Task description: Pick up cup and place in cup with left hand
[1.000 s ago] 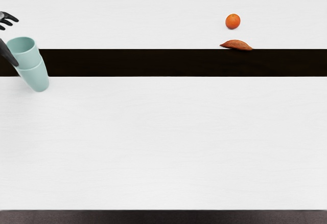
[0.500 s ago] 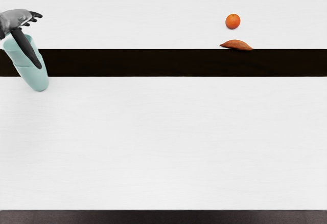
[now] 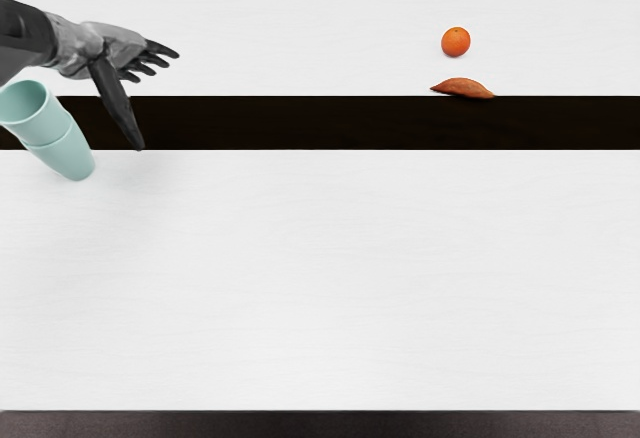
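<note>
upper cup [image 3: 30, 116] is seated in lower cup [image 3: 68, 155], nearer the tabletop's [image 3: 350, 278] far edge than the near one | left hand [image 3: 110, 48] is spread wide – nothing held | probably light, stiff, kinda slippery – best gripped around the outer wall, just below the rim

1. The upper cup [image 3: 52, 126] and lower cup [image 3: 70, 159] looked like smooth plastic, with a soft, nearly matt finish.
2. The left hand [image 3: 113, 48] had a mottled grey back resembling dull metal and matt black fingers [image 3: 122, 109] resembling plastic.
3. The table [image 3: 350, 268] looked like smooth, faintly grained painted wood.
4. The orange [image 3: 456, 42] had slightly glossy peel.
5. The sweet potato [image 3: 463, 87] had dull skin.
</note>
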Controlling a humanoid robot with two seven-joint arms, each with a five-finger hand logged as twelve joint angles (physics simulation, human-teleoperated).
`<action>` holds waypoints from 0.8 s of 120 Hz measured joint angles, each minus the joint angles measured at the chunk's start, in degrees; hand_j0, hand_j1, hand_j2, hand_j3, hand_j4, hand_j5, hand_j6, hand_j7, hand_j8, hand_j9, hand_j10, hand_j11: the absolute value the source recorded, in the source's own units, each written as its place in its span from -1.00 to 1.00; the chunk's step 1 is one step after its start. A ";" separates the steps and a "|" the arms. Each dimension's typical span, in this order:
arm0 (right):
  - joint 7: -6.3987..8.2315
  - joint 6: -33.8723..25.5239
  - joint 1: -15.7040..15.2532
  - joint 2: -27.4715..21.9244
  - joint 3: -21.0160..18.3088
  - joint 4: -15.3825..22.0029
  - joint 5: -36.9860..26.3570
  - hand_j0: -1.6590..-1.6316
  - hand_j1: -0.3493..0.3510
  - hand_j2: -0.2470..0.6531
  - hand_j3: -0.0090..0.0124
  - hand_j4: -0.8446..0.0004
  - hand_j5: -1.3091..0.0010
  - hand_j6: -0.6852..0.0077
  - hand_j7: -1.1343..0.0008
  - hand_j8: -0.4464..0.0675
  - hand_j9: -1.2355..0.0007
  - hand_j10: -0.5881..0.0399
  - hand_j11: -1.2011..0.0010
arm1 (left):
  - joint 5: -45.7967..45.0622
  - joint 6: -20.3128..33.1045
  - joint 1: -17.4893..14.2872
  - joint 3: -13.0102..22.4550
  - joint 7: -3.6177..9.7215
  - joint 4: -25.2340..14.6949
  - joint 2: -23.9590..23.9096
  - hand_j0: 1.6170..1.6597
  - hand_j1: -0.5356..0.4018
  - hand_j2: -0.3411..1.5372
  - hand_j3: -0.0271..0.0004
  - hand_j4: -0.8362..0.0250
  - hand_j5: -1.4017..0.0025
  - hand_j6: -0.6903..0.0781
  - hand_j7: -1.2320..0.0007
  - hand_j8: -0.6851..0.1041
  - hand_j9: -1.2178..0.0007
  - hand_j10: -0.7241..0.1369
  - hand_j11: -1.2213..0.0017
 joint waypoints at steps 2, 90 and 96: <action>0.00 0.00 0.00 0.00 -0.01 0.00 0.00 -0.93 -1.00 -0.45 -0.16 1.00 1.00 0.98 1.00 0.74 1.00 0.87 1.00 | -1.29 -1.29 -0.01 -0.23 0.00 0.00 0.30 0.92 0.86 -0.63 0.97 0.90 0.97 0.75 0.97 0.69 0.97 0.65 0.97; 0.00 0.00 0.00 0.00 0.02 0.00 0.00 -0.93 -1.00 -0.45 -0.16 1.00 1.00 0.98 1.00 0.74 1.00 0.87 1.00 | -47.66 -8.75 11.16 -2.39 0.00 -0.70 19.19 0.92 0.88 -0.64 0.97 0.94 0.99 0.79 0.99 0.73 0.99 0.68 0.99; 0.00 0.00 0.00 0.00 0.02 0.00 0.00 -0.93 -1.00 -0.45 -0.16 1.00 1.00 0.98 1.00 0.74 1.00 0.87 1.00 | -47.93 -8.76 11.19 -2.38 0.00 -0.93 20.93 0.92 0.88 -0.64 0.97 0.94 0.99 0.79 0.99 0.73 0.99 0.68 0.99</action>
